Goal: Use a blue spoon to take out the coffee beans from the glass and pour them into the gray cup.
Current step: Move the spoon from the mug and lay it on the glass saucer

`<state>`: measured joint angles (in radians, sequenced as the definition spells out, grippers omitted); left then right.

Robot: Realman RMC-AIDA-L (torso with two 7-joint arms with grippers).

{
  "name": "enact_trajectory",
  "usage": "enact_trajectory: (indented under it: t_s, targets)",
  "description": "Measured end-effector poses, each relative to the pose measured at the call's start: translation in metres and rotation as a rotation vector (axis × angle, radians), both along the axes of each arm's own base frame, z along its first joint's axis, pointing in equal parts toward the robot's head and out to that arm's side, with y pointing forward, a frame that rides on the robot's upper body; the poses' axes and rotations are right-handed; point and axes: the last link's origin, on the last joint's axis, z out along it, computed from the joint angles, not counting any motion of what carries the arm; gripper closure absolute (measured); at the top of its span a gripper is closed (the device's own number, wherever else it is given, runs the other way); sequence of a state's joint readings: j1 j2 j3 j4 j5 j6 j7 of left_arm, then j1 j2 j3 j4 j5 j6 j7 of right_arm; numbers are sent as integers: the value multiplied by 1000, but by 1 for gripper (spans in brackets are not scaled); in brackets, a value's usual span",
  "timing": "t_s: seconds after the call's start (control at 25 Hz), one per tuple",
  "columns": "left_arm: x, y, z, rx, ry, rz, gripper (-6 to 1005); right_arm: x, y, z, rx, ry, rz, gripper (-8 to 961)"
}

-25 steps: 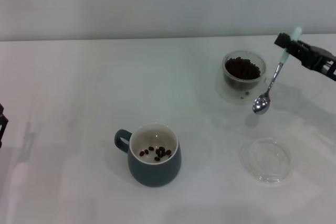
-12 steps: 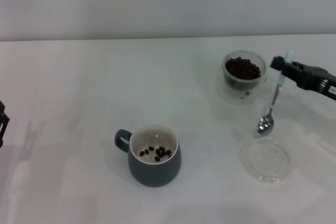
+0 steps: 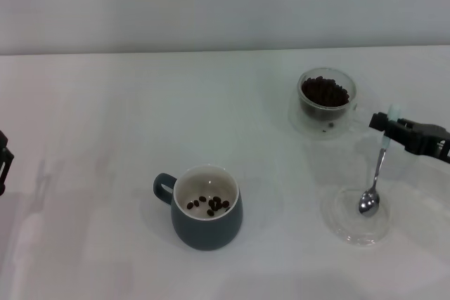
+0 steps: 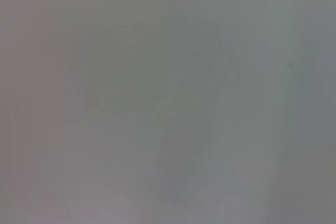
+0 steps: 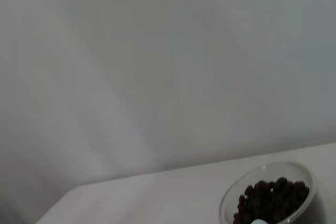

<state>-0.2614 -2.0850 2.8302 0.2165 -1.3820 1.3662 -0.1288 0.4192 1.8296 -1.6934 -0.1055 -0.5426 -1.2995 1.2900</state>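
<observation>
Some coffee beans already in gray cup, most left in glass. Right gripper clamped on blue spoon handle, empty bowl hanging over clear saucer. Likely putting spoon down or between scoops. Left gripper parked at table edge, fingers unclear.

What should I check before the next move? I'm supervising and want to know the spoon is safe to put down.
1. Right tool shut on the spoon handle: ok.
2. Spoon bowl over the clear saucer: ok.
3. Spoon bowl touching the saucer: cannot tell.
4. Spoon bowl free of beans: ok.
5. Beans already in the gray cup: ok.
6. Glass upright, beans inside: ok.
</observation>
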Motion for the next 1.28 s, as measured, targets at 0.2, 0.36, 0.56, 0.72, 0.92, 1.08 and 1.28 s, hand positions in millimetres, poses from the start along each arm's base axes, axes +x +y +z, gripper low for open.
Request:
enact_trajectory:
  t_s: [0.2, 0.36, 0.56, 0.72, 0.92, 1.08, 1.28]
  targets:
    - [2, 0, -1, -1, -7, -3, 257, -2, -6, -11, -32, 1, 3, 805]
    - [3, 2, -3, -6, -13, -5, 259, -4, -9, -21, -57, 5, 7, 805]
    - [5, 2, -5, -9, -21, -7, 259, -6, -10, -26, -71, 4, 9, 805]
    - [5, 2, -5, -9, -23, -7, 258, -5, -10, -29, -78, -8, 3, 805]
    - [5, 1, -5, -7, -23, -8, 258, -5, -8, -34, -90, -29, -6, 783]
    - [5, 2, -4, -6, -23, -9, 258, -6, -7, -36, -95, -36, -1, 740]
    - [5, 2, -4, -5, -23, -9, 257, -6, -5, -35, -83, -48, 7, 686]
